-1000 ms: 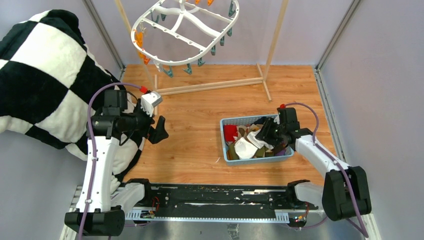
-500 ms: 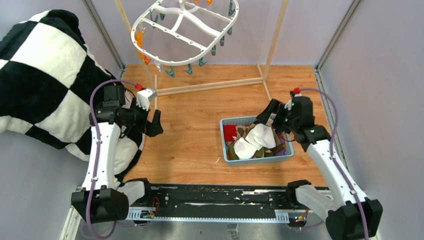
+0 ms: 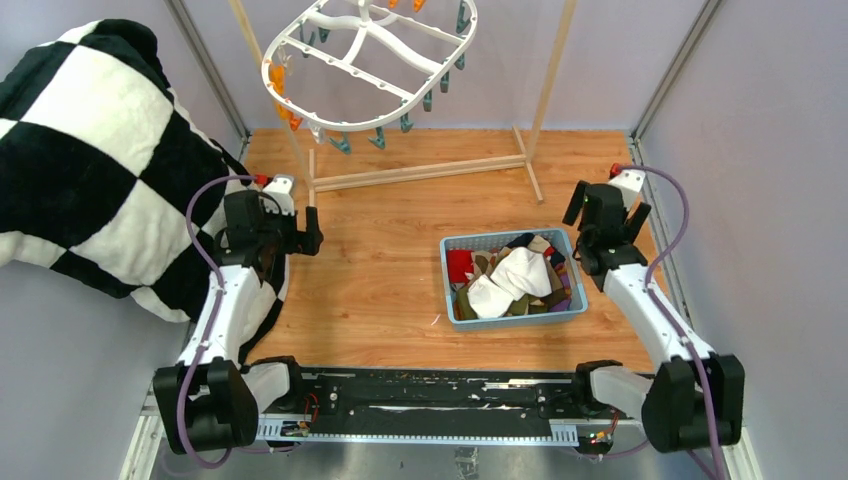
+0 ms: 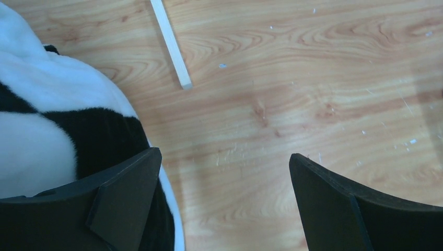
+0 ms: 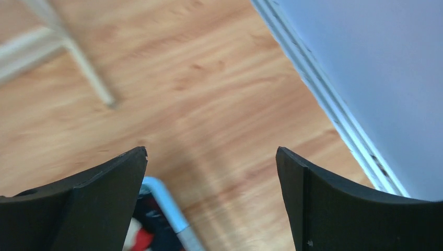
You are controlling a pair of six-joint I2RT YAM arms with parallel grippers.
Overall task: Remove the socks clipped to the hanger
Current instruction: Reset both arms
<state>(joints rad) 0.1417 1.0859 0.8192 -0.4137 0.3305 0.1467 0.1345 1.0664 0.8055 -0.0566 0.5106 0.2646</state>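
Observation:
The white oval hanger [image 3: 370, 60] hangs from the wooden rack at the back, and its orange and teal clips hold nothing that I can see. The socks [image 3: 512, 275] lie heaped in a light blue basket [image 3: 447, 285], a white one on top. My right gripper [image 3: 606, 212] [image 5: 211, 172] is open and empty, beyond the basket's far right corner [image 5: 162, 196], where a red and navy sock [image 5: 143, 230] shows. My left gripper [image 3: 300, 235] [image 4: 224, 178] is open and empty over the wooden floor beside the blanket.
A big black-and-white checked blanket [image 3: 90, 170] [image 4: 47, 120] covers the left side, right by my left fingers. The light wooden rack [image 3: 430, 172] stands at the back, one foot [image 4: 170, 42] ahead of the left gripper. A wall rail [image 5: 334, 115] runs close on the right.
My right gripper opened, left the white sock on the pile in the basket and drew back to the far right. My left arm shifted only slightly beside the blanket.

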